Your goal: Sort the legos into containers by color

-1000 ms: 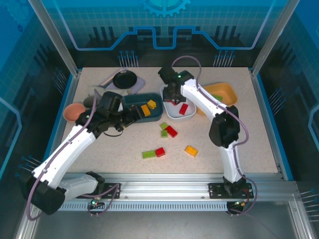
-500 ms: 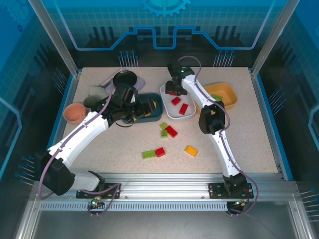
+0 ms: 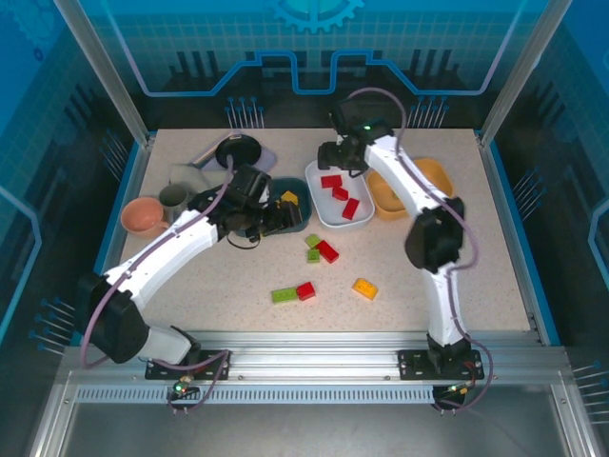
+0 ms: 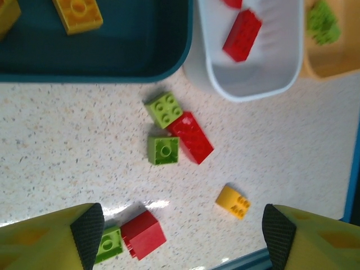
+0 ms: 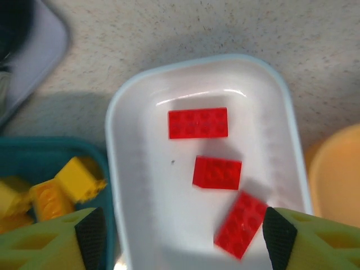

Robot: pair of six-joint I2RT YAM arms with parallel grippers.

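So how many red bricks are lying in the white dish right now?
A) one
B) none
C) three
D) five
C: the right wrist view looks straight down into the white dish and shows three red bricks lying inside it, with no other color among them.

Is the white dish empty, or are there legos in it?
Not empty. Three red bricks lie inside the white dish, seen clearly from the right wrist camera.
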